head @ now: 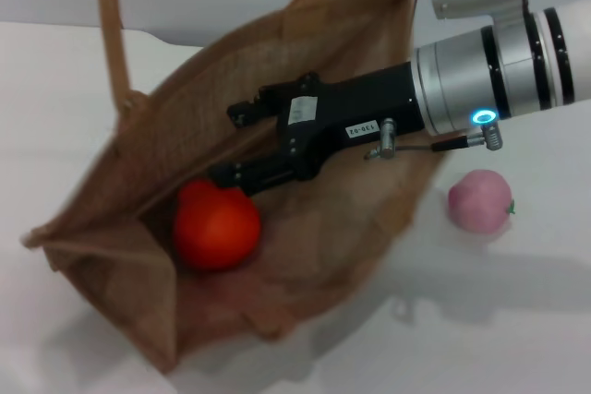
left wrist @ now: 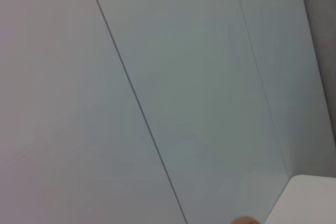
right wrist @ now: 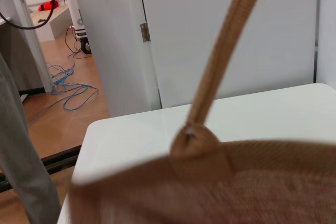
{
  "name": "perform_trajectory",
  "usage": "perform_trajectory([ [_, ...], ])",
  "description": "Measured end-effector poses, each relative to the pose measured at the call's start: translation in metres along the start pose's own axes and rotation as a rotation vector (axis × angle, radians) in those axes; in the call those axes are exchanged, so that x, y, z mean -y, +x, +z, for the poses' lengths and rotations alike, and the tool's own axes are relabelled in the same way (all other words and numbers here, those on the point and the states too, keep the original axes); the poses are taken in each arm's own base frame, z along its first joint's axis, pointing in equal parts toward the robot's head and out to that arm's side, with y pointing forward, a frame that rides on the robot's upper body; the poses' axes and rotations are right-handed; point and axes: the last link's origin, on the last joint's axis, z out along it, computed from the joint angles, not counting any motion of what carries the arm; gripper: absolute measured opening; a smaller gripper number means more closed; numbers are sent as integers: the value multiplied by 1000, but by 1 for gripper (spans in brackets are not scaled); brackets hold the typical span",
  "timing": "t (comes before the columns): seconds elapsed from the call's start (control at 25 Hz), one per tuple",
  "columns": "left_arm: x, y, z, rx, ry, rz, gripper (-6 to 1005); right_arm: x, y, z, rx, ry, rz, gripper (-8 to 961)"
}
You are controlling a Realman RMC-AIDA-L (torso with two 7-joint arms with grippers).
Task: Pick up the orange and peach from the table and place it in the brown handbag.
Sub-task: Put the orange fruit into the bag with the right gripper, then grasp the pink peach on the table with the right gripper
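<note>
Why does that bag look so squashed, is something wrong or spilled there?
Nothing is spilled. The brown handbag looks slumped and skewed on the table, its mouth gaping wide. The orange sits inside, beneath the right end effector. The peach lies outside on the table.

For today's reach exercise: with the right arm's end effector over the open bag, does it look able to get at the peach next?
Probably yes. The peach lies in the open on the table beside the brown handbag, nothing over it. The right end effector is open above the orange and would first have to lift clear of the bag's rim.
</note>
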Motion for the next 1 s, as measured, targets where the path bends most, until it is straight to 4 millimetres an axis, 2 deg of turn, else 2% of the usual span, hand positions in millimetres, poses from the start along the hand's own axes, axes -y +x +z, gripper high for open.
perform_trajectory([
  [0.12,2,-3,-2,5,11,-8,109,1,0,-2,0,7,1,791],
  [0.24,5,-6,-7,6,34,-23,108,8,3,-15,-2,44,16,862],
  [0.44,10,-13,-17,10,72,-46,108,17,10,-53,-57,162,46,860],
  [0.64,11,-21,-24,20,91,-64,109,26,27,-94,-113,340,96,857],
  [0.84,14,-25,-33,18,121,-81,109,32,51,-115,-169,427,156,858],
  [1.0,16,-28,-40,14,139,-91,108,33,69,-116,-246,449,204,858],
])
